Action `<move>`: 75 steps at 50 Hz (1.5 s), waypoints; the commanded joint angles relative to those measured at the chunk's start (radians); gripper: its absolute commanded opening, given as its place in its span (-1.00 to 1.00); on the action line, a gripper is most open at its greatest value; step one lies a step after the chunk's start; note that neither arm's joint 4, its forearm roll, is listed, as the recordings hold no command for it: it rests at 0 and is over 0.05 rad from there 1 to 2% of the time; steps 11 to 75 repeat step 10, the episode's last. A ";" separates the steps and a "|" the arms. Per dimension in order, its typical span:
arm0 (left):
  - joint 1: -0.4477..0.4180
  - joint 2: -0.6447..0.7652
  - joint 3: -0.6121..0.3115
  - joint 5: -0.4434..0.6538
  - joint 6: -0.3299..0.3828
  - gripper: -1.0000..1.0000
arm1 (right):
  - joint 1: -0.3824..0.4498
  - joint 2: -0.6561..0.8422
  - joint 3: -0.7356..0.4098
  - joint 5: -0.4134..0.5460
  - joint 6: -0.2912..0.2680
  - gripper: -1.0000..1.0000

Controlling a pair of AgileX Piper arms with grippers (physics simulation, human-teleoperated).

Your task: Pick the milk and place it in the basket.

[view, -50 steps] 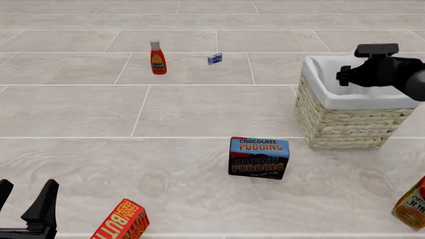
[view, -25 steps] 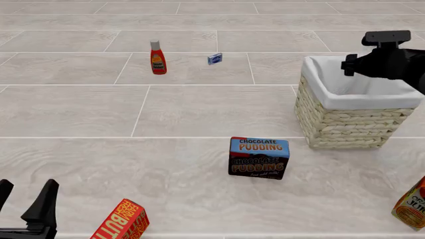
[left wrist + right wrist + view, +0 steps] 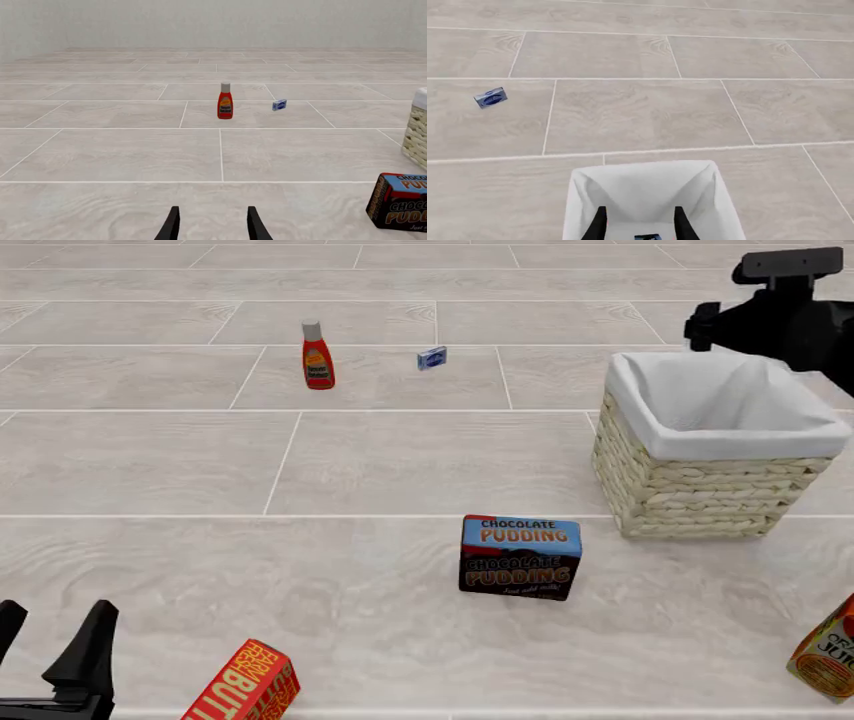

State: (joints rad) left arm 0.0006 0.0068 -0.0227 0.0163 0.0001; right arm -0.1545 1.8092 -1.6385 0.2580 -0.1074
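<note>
The wicker basket with its white liner stands at the right; it also shows in the right wrist view and at the edge of the left wrist view. A dark blue sliver with some red, which looks like the milk, lies inside the liner between the right fingertips. The front view does not show the milk. My right gripper is open, above the basket's far rim, and its arm is raised. My left gripper is open and empty at the near left, and also shows in the left wrist view.
A red ketchup bottle and a small blue packet stand far back. A chocolate pudding box sits in the middle front. A butter box lies beside my left gripper. An orange juice carton is at the near right edge.
My right arm has risen and pulled back from inside the basket to above its far rim. The left arm and the other objects have not moved.
</note>
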 commanded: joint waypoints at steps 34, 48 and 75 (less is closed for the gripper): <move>0.000 0.000 0.000 0.000 0.000 1.00 | 0.192 -0.096 -0.009 -0.048 0.093 1.00; 0.000 0.000 0.000 0.000 0.000 1.00 | 0.192 -0.096 -0.009 -0.048 0.093 1.00; 0.000 0.000 0.000 0.000 0.000 1.00 | 0.192 -0.096 -0.009 -0.048 0.093 1.00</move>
